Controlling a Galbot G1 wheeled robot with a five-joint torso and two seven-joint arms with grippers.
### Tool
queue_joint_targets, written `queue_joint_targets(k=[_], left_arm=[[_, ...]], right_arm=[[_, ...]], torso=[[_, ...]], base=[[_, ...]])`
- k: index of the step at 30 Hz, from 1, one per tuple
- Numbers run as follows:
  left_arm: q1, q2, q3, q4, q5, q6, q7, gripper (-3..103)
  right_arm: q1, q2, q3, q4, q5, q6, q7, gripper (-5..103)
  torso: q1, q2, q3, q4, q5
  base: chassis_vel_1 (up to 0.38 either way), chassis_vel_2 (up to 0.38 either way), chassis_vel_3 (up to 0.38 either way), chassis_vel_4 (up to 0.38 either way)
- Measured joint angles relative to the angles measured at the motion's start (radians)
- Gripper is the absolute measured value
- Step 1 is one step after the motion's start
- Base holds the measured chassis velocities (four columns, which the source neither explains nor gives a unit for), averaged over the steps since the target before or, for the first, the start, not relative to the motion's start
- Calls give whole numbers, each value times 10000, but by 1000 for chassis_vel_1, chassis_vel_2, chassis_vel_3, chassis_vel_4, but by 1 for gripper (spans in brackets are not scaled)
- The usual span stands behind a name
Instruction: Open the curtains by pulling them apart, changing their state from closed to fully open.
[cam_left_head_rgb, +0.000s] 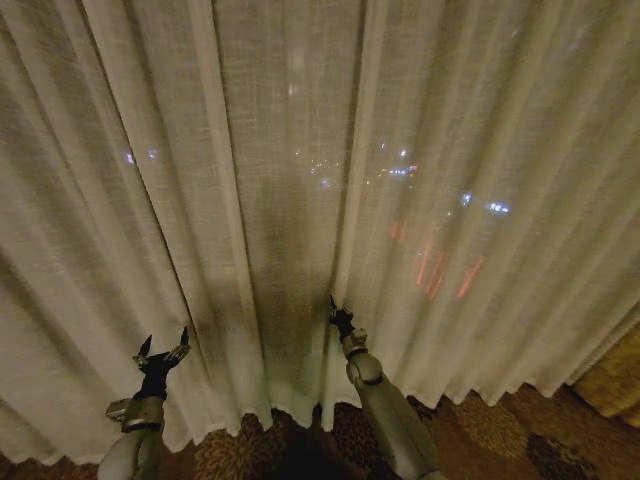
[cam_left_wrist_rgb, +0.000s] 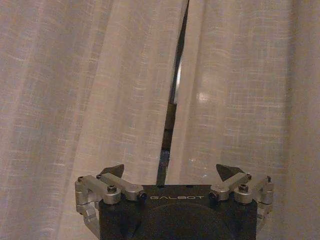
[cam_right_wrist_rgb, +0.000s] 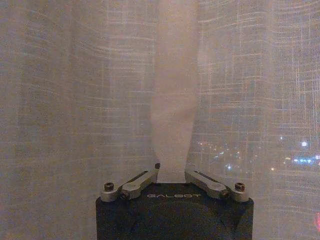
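The sheer cream curtains hang closed across the head view, a left panel (cam_left_head_rgb: 120, 200) and a right panel (cam_left_head_rgb: 500, 130) meeting at a seam left of the middle. My right gripper (cam_left_head_rgb: 336, 308) is right of that seam, low down, shut on a fold of the curtain that runs up between its fingers (cam_right_wrist_rgb: 142, 178). My left gripper (cam_left_head_rgb: 165, 343) stands open in front of the seam, apart from the fabric. In the left wrist view its open gripper (cam_left_wrist_rgb: 170, 172) faces a narrow dark gap (cam_left_wrist_rgb: 172, 115) between two panels.
Patterned brown carpet (cam_left_head_rgb: 480, 430) lies under the hems. A golden-mustard drape (cam_left_head_rgb: 612, 378) shows at the lower right corner. City lights (cam_left_head_rgb: 400, 170) glow through the fabric, so a window is behind.
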Motion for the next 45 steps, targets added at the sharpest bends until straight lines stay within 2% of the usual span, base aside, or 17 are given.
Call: queue_joint_targets(k=[14,45], left_arm=[[0,0,2,0,0,0,0,100],[0,0,1,0,0,0,0,100]], right_arm=[[100,-114,170,-199,75,64,-332,0],[-25,-190,374,-301,18,253,-560,0]], torso=[[0,0,0,-1,1],[0,0,0,-1,-1]], base=[[-180,-182,185,176],[-339,-347,346,344]])
